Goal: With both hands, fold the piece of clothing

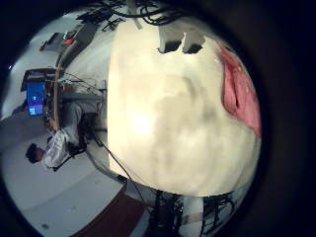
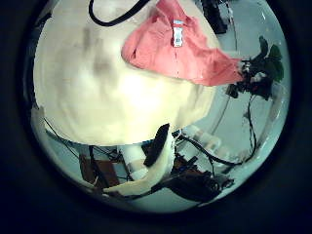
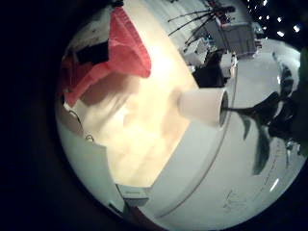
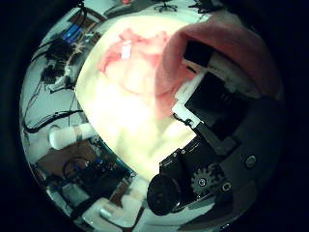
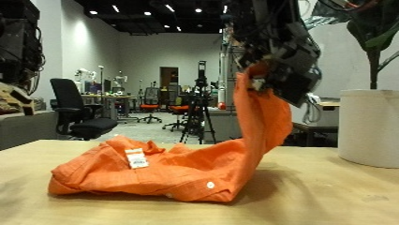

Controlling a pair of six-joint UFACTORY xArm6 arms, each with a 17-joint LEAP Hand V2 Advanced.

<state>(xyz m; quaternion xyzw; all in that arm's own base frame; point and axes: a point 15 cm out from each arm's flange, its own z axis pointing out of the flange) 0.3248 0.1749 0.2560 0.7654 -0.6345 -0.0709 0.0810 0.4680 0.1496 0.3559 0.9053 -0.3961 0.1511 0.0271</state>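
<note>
Orange garment on worktop, one edge lifted, pinched by right hand; white pot nearby; left hand empty

A black office chair stands on the floor beyond the wooden table. Behind the chair rises a pale wall, with ceiling lights in rows above it.

The garment hanging from the black-and-white hand is plain orange. Its label is white. The table below is pale tan.
</note>
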